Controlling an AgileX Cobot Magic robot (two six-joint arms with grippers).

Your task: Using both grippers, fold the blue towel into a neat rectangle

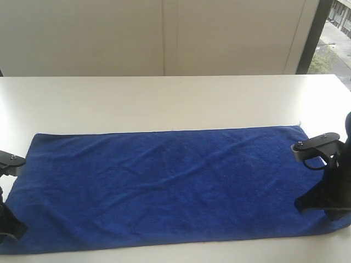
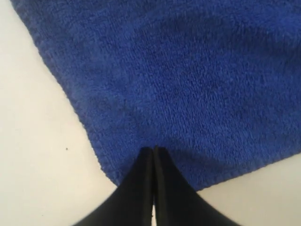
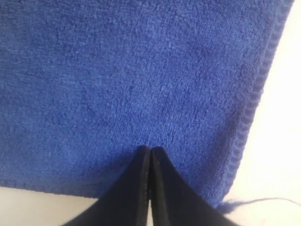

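Observation:
The blue towel (image 1: 164, 186) lies spread flat and unfolded on the white table (image 1: 164, 98), long side across the view, with slight creases. My left gripper (image 1: 23, 229) is at the towel's near left corner. In the left wrist view this gripper (image 2: 154, 149) is shut, tips over the towel (image 2: 188, 70) just inside the corner, with no cloth showing between the jaws. My right gripper (image 1: 299, 204) is at the near right corner. It (image 3: 150, 149) is shut too, tips over the towel (image 3: 117, 70) close to its stitched edge, and holds nothing that I can see.
A loose blue thread (image 3: 263, 202) trails from the towel's right corner onto the table. Bare table lies behind the towel up to a pale wall (image 1: 164, 33). A window strip (image 1: 332, 44) is at the back right.

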